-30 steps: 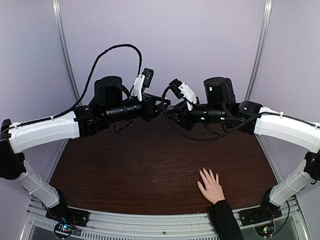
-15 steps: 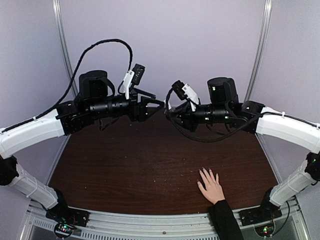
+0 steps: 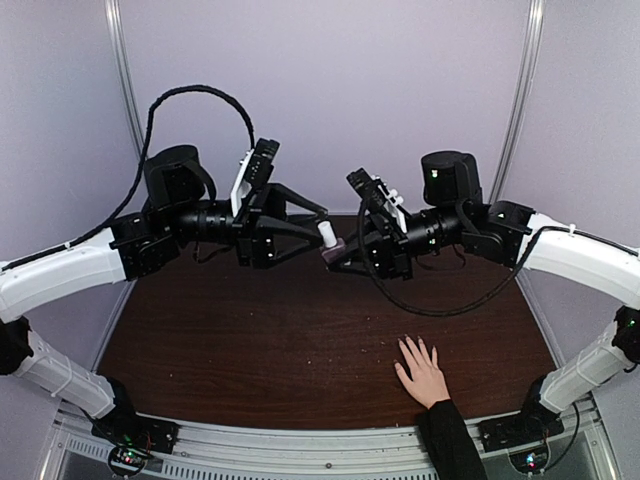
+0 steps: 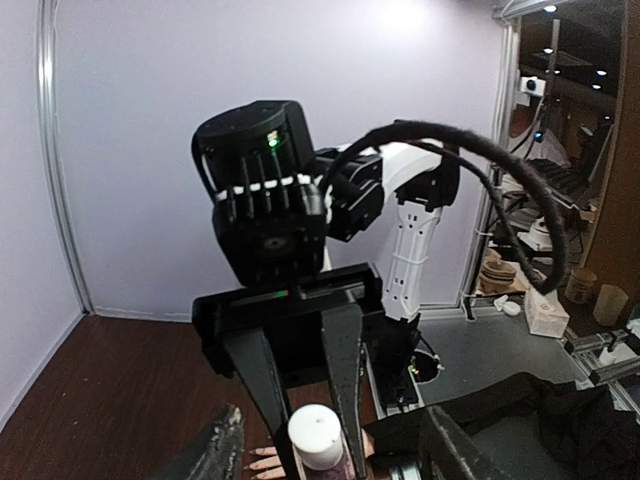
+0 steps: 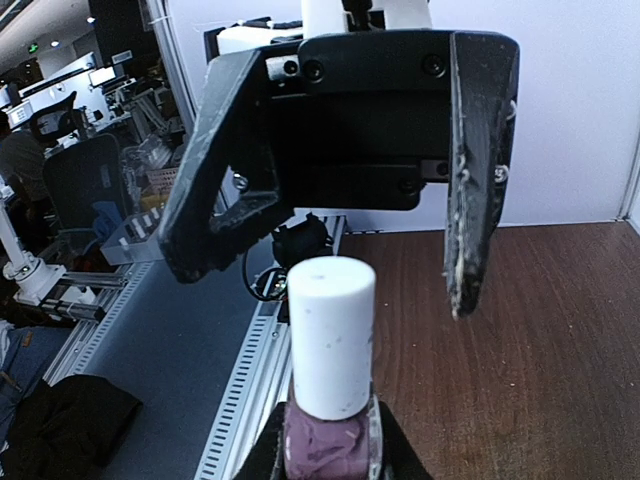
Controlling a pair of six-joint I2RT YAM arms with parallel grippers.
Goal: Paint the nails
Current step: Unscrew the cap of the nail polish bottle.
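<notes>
The right gripper (image 5: pixel 328 458) is closed on the purple body of the polish bottle (image 5: pixel 328 440) and holds it upright above the table (image 3: pixel 250 330); the left gripper (image 5: pixel 330 285) stands wide, one finger on each side of the white cap (image 5: pixel 332 335), not touching it; the nails (image 3: pixel 420 347) are on the hand (image 3: pixel 425 378) lying flat near the front edge, well apart from the bottle; the step, I judge, is uncapping; next, the left fingers must close on the cap and twist.
</notes>
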